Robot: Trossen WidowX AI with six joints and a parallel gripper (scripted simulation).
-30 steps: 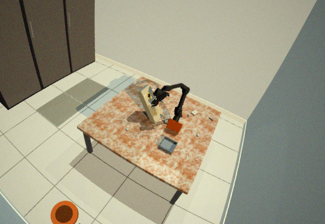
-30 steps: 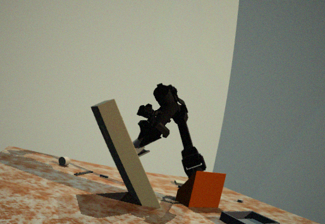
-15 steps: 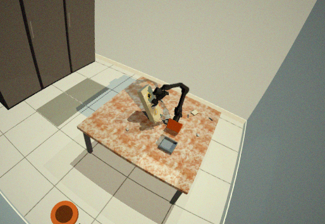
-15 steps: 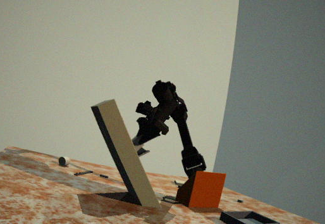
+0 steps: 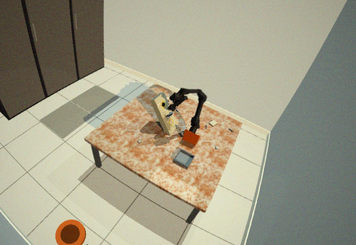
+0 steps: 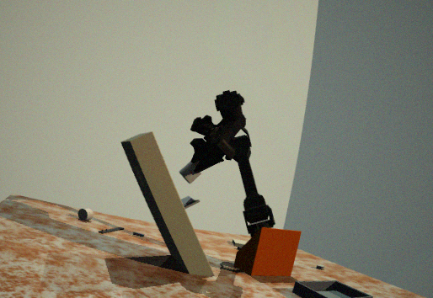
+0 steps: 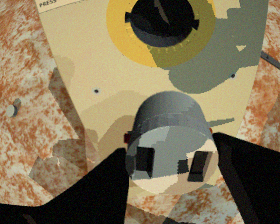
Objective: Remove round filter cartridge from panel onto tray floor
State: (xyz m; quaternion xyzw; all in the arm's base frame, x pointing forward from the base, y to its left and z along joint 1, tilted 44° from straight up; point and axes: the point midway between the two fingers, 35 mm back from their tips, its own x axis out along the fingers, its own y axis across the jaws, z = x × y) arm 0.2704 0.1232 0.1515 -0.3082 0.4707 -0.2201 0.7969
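Filter cartridge [image 7: 167,139] is out of the service panel [image 7: 91,63] and sits between the two dark fingers, which are closed on its sides at a middling width. Its face with two narrow slots points at the wrist camera. Behind it the round socket [image 7: 161,18] in the yellow ring is dark and vacant. In the exterior view the gripper [image 6: 190,172] hangs in the air beside the leaning panel, apart from it, well above the surface [image 6: 41,261].

The tray [image 5: 183,158] lies on the surface beyond the orange base block [image 5: 191,138], well away from the gripper.

Risks, as I judge them:
- The cartridge is round and smooth-looking; pinched only on its curved sides it could roll or slip out during the swing to the tray.
- The carry path passes over the orange block and the arm's own base; a low sweep could clip either.
- Released from too high, it could bounce or roll over the tray rim [image 5: 176,154].
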